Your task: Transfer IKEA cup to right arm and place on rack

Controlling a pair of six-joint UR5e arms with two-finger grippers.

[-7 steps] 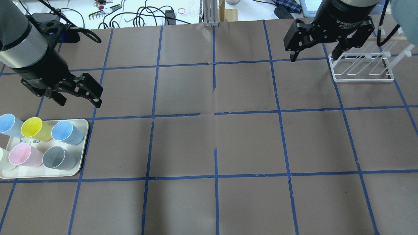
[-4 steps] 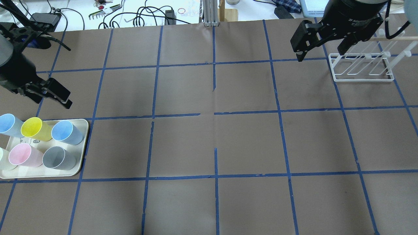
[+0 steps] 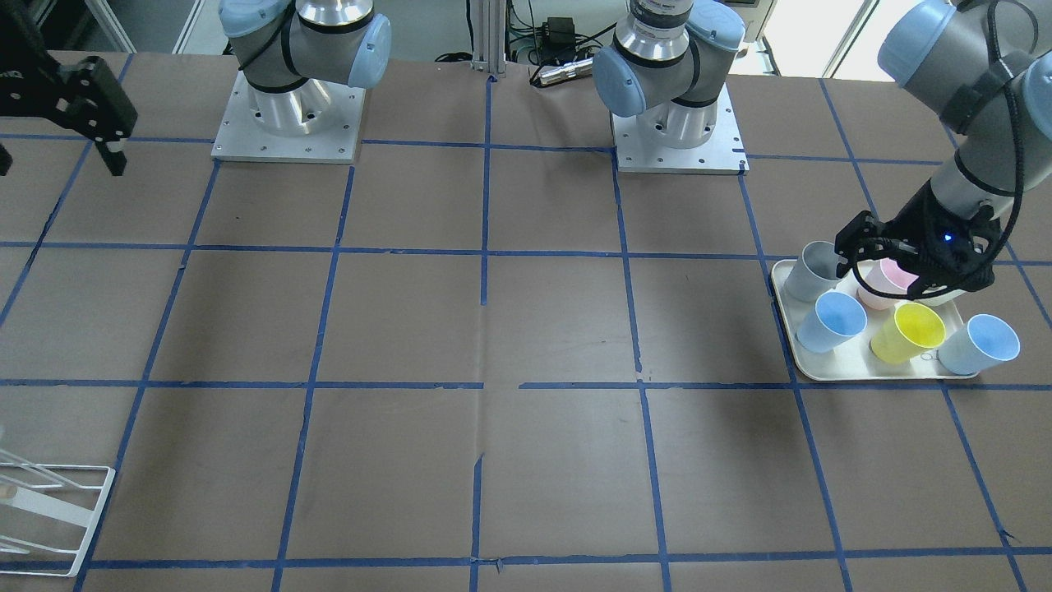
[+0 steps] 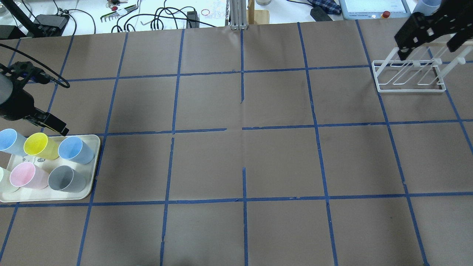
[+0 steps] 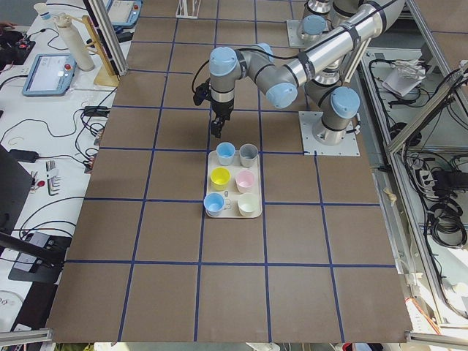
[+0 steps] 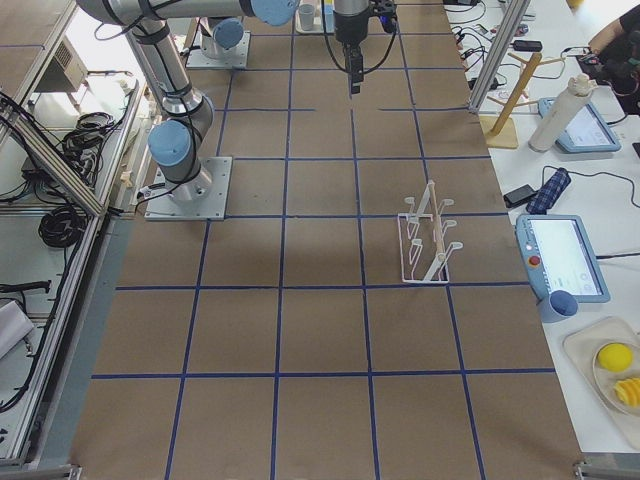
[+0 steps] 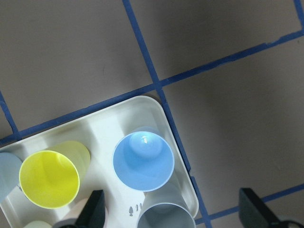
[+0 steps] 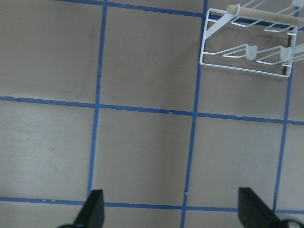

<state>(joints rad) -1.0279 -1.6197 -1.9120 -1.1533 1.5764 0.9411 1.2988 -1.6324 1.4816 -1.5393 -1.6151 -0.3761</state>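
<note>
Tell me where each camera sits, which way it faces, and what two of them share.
Front-facing: across table, facing robot; left gripper at tray.
Overhead: behind robot, looking forward-down; right gripper near rack.
Exterior left: table's left end; left arm nearest.
Exterior right: opposite end; right arm nearest.
Left wrist: down onto blue IKEA cup; own fingers.
Right wrist: down onto rack; own fingers.
Shared: overhead and front-facing both show tray, mirrored.

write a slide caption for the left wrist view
Open left gripper looking down on a blue cup and yellow cup in the tray
</note>
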